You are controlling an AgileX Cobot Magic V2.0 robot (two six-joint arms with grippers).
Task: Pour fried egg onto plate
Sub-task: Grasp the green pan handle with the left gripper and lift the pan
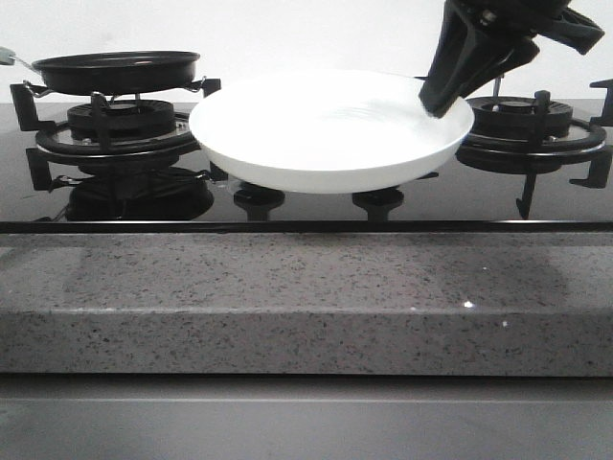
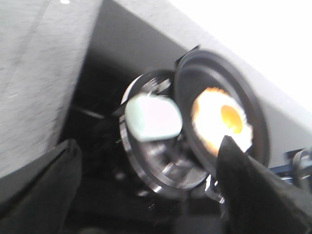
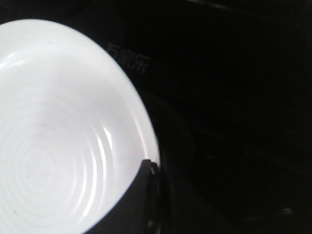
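Note:
The white plate (image 1: 326, 129) hangs tilted above the middle of the black hob. My right gripper (image 1: 436, 101) is shut on its right rim. The right wrist view shows the plate's ringed inside (image 3: 53, 136), empty, with my right gripper (image 3: 148, 168) on its edge. The black pan (image 1: 115, 69) sits on the left burner, its wall hiding its contents in the front view. In the left wrist view the fried egg (image 2: 222, 122), with its orange yolk, lies in the pan (image 2: 195, 73), whose pale green handle (image 2: 152, 117) points toward my left gripper (image 2: 146, 195). That gripper is open, empty and short of the handle.
The left burner (image 1: 120, 120) carries the pan. The right burner (image 1: 536, 129) stands behind the right arm. Two knobs (image 1: 259, 199) sit on the glass under the plate. A speckled grey counter edge (image 1: 306, 297) runs across the front.

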